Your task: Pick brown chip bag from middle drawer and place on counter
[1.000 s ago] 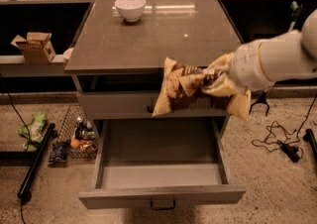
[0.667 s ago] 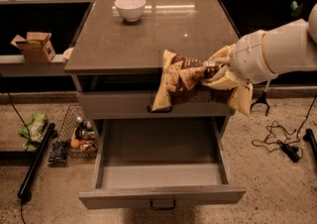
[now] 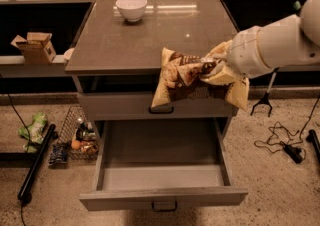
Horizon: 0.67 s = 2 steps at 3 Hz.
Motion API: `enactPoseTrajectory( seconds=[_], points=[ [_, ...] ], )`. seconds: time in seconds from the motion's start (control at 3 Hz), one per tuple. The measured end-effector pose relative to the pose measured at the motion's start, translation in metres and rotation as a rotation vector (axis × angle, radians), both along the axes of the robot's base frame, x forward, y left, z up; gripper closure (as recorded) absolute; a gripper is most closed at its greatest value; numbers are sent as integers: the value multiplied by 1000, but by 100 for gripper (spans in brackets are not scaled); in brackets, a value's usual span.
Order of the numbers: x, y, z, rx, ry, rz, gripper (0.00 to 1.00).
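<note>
The white arm reaches in from the right, and its gripper sits at the counter's front right edge, half buried in the bag. The fingers are clamped on the bag's crumpled middle and hold it up in the air.

The bag hangs tilted. Its dark brown part with white print lies across the counter's front edge, and its lower left corner droops down over the closed upper drawer front, just above that front's black handle. A cream-yellow end hangs down at the right, below the arm's wrist. Whether the bag touches the counter edge I cannot tell.

Below it the drawer stands pulled far out, its grey tray floor bare, with a small dark loop handle on its front.

A white bowl stands at the counter's back left, well apart from the bag.

On the floor to the left a wire basket holds small items. Beside it lie a blue packet, a green bag and a long black pole. A cardboard box sits on the low shelf at the left. Cables trail across the floor at the right
</note>
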State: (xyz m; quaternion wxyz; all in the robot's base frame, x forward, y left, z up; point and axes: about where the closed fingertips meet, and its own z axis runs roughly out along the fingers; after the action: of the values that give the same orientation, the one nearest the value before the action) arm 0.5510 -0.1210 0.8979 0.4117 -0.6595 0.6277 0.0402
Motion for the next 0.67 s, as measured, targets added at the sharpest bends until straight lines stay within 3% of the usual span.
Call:
enactPoseTrajectory(
  seconds=[0.33, 0.67],
  points=[
    [58, -5, -5, 58, -16, -11, 100],
    [138, -14, -7, 165, -60, -65, 100]
  ],
)
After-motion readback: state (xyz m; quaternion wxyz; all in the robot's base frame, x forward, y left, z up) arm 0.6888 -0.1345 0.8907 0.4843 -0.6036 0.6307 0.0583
